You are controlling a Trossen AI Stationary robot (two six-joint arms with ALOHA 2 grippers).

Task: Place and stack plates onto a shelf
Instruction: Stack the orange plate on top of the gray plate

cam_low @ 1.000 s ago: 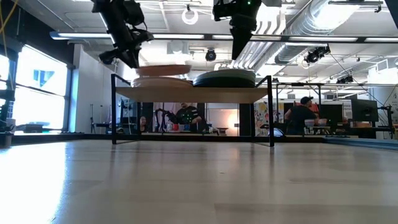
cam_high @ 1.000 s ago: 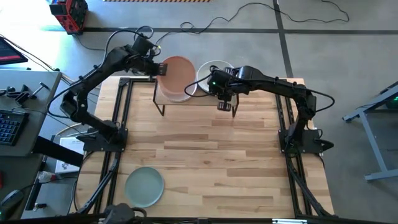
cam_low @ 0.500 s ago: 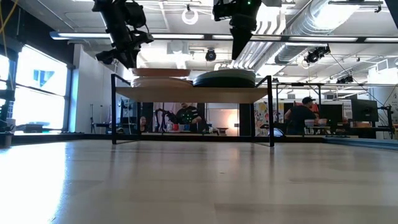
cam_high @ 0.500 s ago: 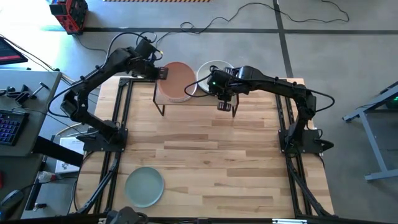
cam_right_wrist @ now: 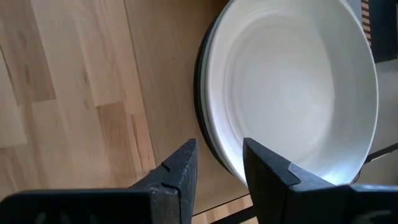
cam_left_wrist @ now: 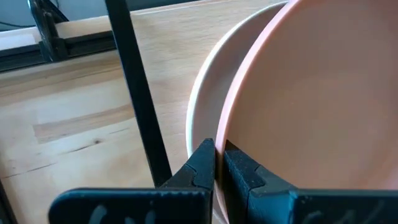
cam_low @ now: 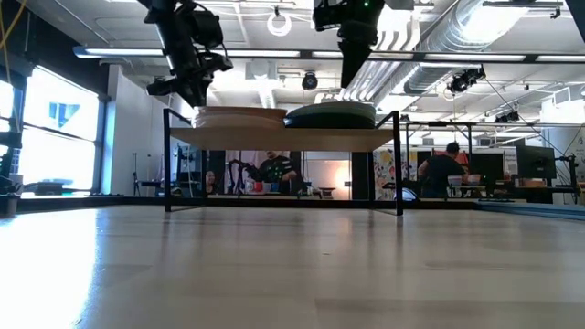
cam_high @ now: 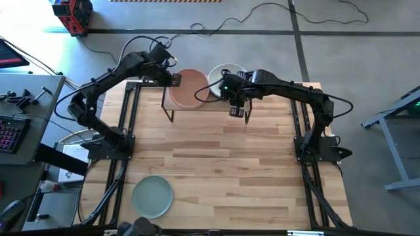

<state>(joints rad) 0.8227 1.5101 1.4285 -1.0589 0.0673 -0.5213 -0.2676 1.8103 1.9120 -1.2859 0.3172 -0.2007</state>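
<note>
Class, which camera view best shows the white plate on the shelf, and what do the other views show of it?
The right wrist view: the white plate fills much of its right side, atop a dark plate. The high view shows it small, partly behind the right arm. The low view shows that stack only edge-on. The left wrist view misses it.

The worktop [cam_high: 216,164] is light wood planks in mixed tones, sitting on a grey floor [cam_high: 367,39]. A black cable [cam_high: 262,13] snakes across the floor past the far edge, and a red machine [cam_high: 73,14] sits in the far left corner. A grey side desk [cam_high: 26,111] on the left has a keyboard [cam_high: 8,134] on it. In the low view, a person [cam_low: 445,169] sits at a desk in the room behind, with ducts [cam_low: 484,27] overhead and a window [cam_low: 55,128] on the left.
</note>
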